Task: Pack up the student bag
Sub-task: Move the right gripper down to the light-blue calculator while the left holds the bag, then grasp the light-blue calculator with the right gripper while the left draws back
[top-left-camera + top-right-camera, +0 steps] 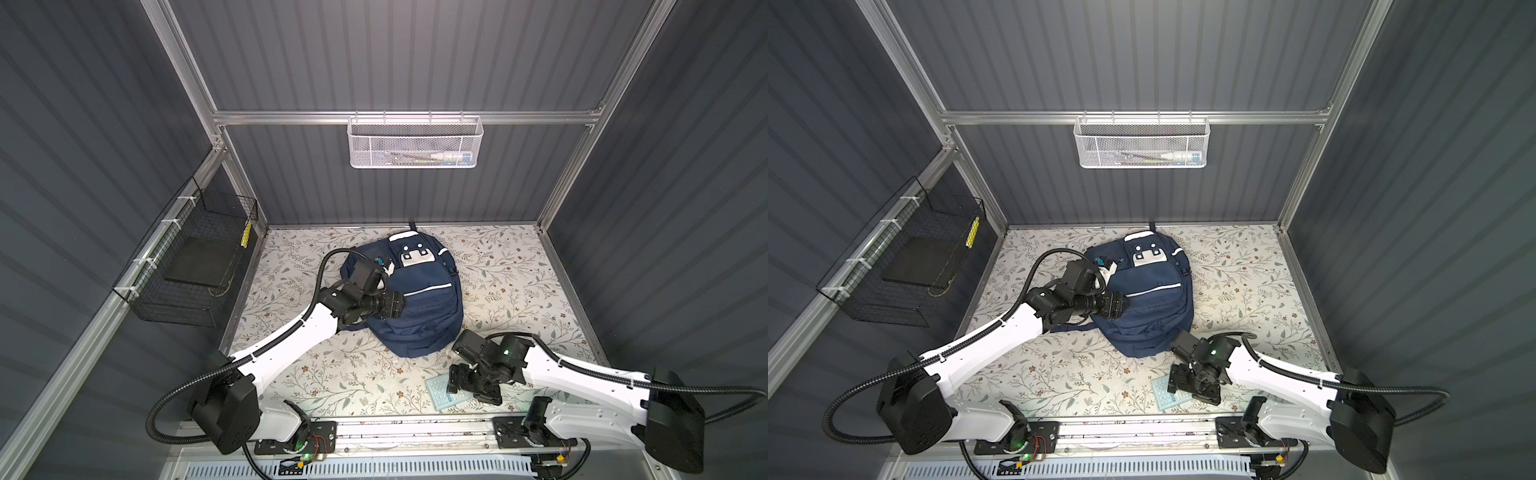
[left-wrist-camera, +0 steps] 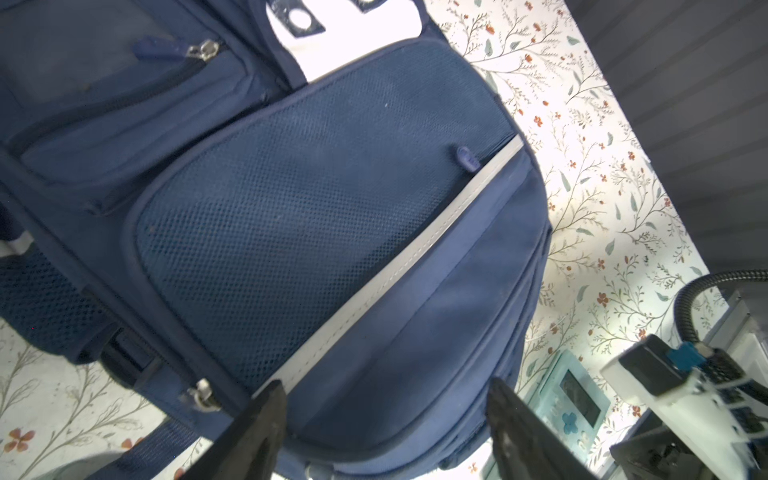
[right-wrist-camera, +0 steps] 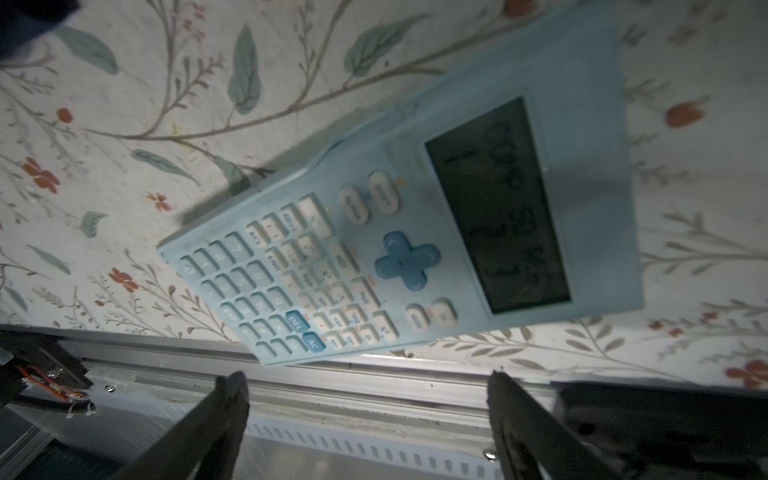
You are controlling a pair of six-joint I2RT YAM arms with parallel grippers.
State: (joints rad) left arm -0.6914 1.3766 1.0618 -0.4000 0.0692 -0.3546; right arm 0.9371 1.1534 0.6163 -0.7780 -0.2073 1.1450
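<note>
Across the middle of both top views the bag lies flat on the flowered table with its front pockets up, so the zips face the arms. The left gripper hangs over the bag's left half, probably to work a pocket. The right gripper sits low at the lower right, at the edge of a pale blue calculator (the one loose item on the table, so likely next to be packed). From this height neither jaw gap can be read. A white basket on the back wall and a black wire basket at the left hold spare things too small to name.

Seen from the left wrist, the left gripper has its jaws wide apart at the bottom edge with nothing between them, above the bag's mesh pocket and grey stripe. The zip pulls are plain here, which the top views lose. The calculator peeps in at the lower right.

Seen from the right wrist, the right gripper is also spread wide and empty. The calculator lies face up and slantwise by the table's front rail, beyond the fingertips and not between them. Its screen shows blurred characters. Of the bag, only a dark corner at the upper left may belong to it.
</note>
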